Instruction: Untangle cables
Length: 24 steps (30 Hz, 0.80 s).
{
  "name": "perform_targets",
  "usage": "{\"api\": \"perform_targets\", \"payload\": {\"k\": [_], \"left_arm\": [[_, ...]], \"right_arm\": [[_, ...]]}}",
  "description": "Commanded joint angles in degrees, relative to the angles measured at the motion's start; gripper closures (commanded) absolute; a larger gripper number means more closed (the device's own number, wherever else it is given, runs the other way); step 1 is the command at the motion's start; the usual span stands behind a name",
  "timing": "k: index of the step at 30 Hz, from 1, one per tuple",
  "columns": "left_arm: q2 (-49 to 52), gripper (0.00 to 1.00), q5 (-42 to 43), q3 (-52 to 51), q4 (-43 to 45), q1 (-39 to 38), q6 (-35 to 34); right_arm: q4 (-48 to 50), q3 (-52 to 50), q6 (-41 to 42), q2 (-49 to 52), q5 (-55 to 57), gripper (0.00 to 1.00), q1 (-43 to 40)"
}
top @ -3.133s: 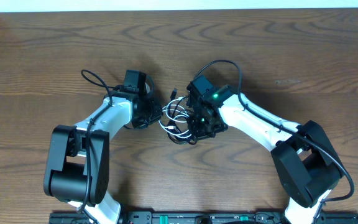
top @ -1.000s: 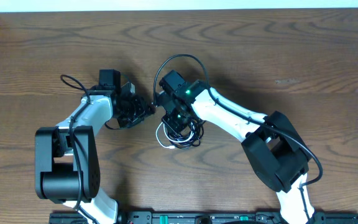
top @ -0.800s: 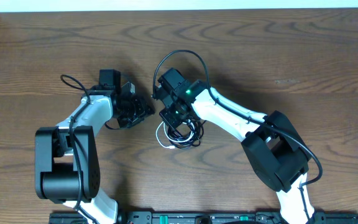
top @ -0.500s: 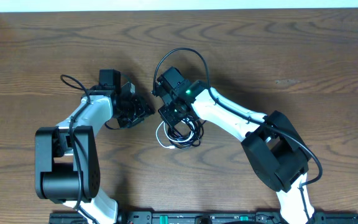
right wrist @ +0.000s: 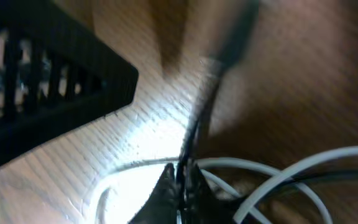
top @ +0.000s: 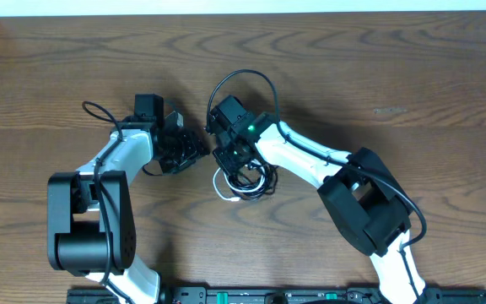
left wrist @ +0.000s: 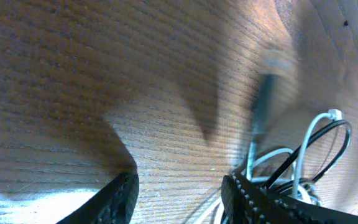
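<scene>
1. Overhead: since the earlier frame your right gripper [top: 229,159] has swung left over the bundle. The left gripper [top: 197,150] sits just beside it. The black cable [top: 261,179] and white cable [top: 222,189] lie looped together on the table [top: 412,76], so nothing is separated yet.
2. Left wrist: the fingers [left wrist: 120,196] stand apart and hold nothing. The coils lie off to their right.
3. Right wrist: the fingers [right wrist: 165,190] are pinched on the black cable. The white cable crosses close by, and I judge it will drag along when you pull.
</scene>
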Motion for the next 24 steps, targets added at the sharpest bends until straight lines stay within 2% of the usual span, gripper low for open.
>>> {"api": "perform_targets", "payload": {"k": [1,4,10,16,20,24], "left_arm": [[1.38,0.51,-1.51,-0.98,-0.63,0.35,0.37],[1.38,0.51,-1.09,-0.83,-1.07,0.37,0.50],[1.38,0.51,5.62,-0.68,-1.01,0.37,5.09],[1.38,0.51,13.68,-0.68,-0.17,0.35,11.08],[1.42,0.49,13.62,-0.68,-0.17,-0.55,11.06],[1.42,0.44,13.22,-0.70,0.74,-3.23,10.36]], "right_arm": [[0.83,0.07,0.17,0.24,0.22,0.99,0.04],[1.79,0.07,0.85,-0.52,0.17,0.99,-0.79],[3.43,0.24,4.87,-2.23,-0.50,0.99,-4.07],[5.86,0.28,15.15,-2.27,-6.93,0.99,-8.17],[7.69,0.28,18.64,-2.27,-13.40,0.99,-9.86],[8.79,0.28,19.47,-2.27,-14.58,0.99,-10.01]]}}
